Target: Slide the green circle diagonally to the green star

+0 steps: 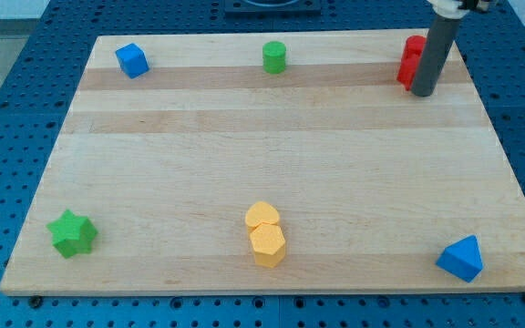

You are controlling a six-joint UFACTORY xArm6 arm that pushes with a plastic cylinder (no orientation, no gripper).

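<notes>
The green circle (pixel 274 56), a short cylinder, stands near the view's top edge of the wooden board (pixel 281 146), at the middle. The green star (pixel 72 233) lies at the view's bottom left corner. My tip (pixel 423 92) is at the view's top right, far to the right of the green circle. It touches or nearly touches a red block (pixel 410 60) that it partly hides.
A blue cube (pixel 132 60) sits at the top left. Two yellow blocks (pixel 265 234) lie together at the bottom middle. A blue triangular block (pixel 461 259) lies at the bottom right. Blue perforated table surrounds the board.
</notes>
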